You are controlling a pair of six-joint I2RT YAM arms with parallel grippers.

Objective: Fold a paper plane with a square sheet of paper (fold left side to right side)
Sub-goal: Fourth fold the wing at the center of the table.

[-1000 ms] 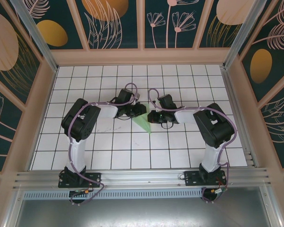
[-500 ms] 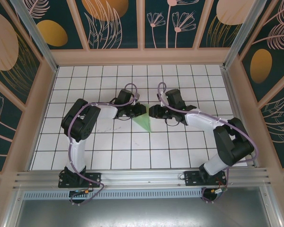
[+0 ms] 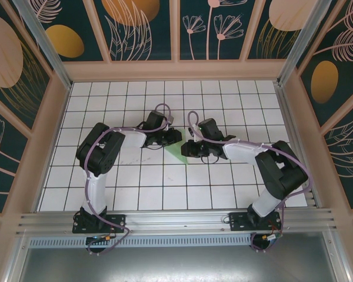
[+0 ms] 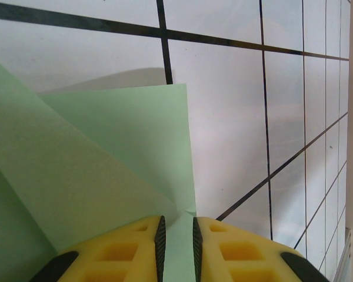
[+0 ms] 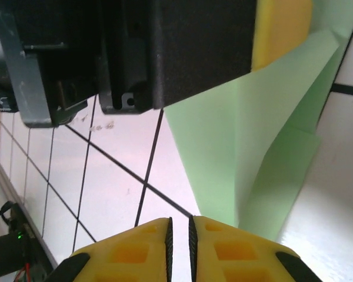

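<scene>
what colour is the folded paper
The folded paper is plain pale green, clearest in the left wrist view.

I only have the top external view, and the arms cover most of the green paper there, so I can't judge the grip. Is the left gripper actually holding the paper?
Observer: No. In the left wrist view the left gripper is slightly open on the green paper, and the sheet's edge passes between its fingers.
Operator: And the right one?
Observer: The right gripper has its jaws nearly together with nothing between them. The paper lies beside it.
Operator: Is the sheet one flat layer?
Observer: No. The right wrist view shows overlapping folded layers that run up to the left gripper's yellow finger.
</scene>
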